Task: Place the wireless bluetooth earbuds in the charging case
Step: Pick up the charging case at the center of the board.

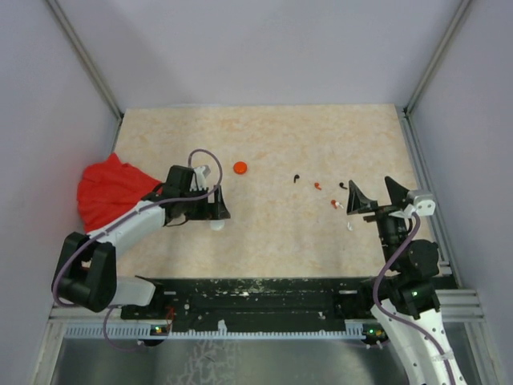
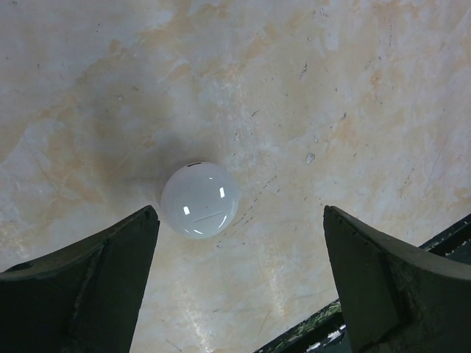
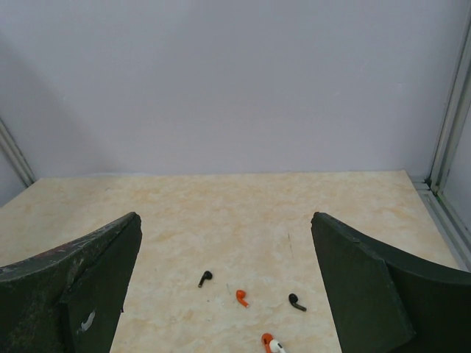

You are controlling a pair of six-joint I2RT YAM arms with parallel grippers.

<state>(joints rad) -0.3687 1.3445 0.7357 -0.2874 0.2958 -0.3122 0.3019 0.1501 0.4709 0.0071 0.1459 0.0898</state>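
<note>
Tools: left tool (image 2: 241, 220) spread wide, empty, hanging over white case (image 2: 200, 200); right tool (image 1: 373, 192) spread wide, empty | Earbuds (image 1: 318, 186): loose on table (image 1: 264, 144), well right of white case | Handling: likely light, hard, slick; pinch across the bulb

We find the left arm (image 1: 120, 228) reaching from lower left toward frame centre, the left end effector (image 1: 215, 207) facing downward, jaws wide apart. The right arm (image 1: 409, 265) rises at lower right, the right end effector (image 1: 375, 196) equally spread.
</note>
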